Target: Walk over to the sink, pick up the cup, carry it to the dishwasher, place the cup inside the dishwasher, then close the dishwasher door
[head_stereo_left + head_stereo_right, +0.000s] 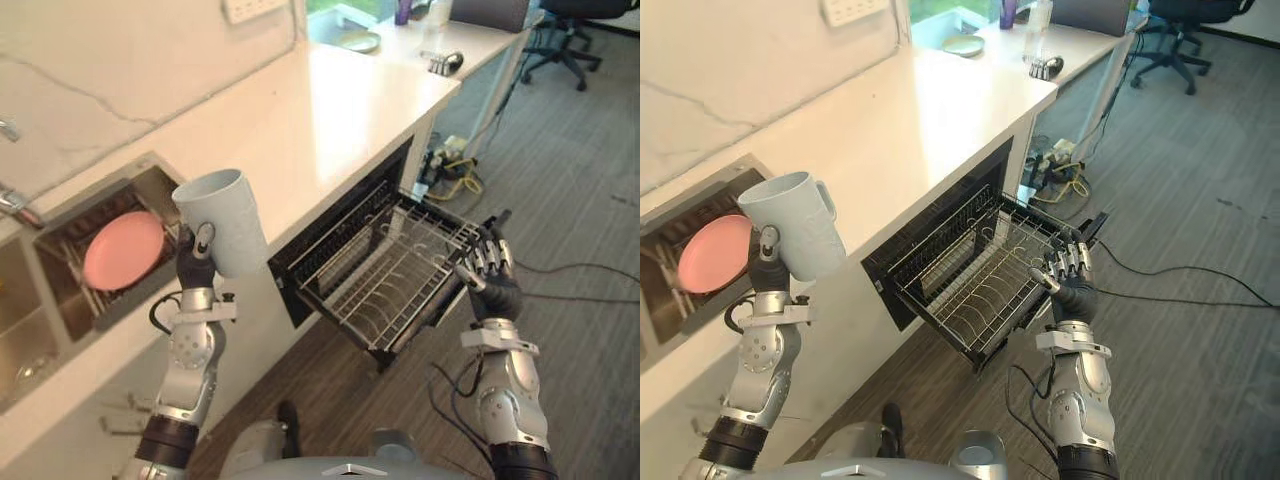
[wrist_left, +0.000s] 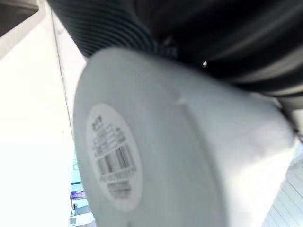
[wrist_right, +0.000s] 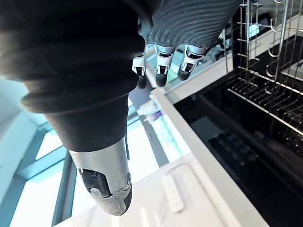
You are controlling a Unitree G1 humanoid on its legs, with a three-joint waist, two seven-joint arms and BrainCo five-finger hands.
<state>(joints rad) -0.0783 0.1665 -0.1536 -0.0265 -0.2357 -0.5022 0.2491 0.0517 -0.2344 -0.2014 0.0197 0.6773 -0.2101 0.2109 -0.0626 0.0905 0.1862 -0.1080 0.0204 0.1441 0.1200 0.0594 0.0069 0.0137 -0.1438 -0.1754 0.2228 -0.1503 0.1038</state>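
My left hand [image 1: 197, 262] is shut on a pale blue-grey cup [image 1: 225, 220], raised and tilted over the counter's front edge, just right of the sink [image 1: 150, 175]. The cup's labelled base [image 2: 113, 156] faces the left wrist view. To the right, the dishwasher's wire rack [image 1: 385, 265] stands pulled out from under the white counter [image 1: 330, 110], with nothing in it. My right hand [image 1: 492, 270] is open with its fingers [image 3: 161, 71] straight, close by the rack's front right corner; contact cannot be told.
A pink plate [image 1: 125, 250] lies in the sink's rack. Further along the counter are a green plate [image 1: 358, 42] and small items. Cables [image 1: 455, 175] lie on the floor by the dishwasher, and an office chair [image 1: 560, 40] stands at the far right.
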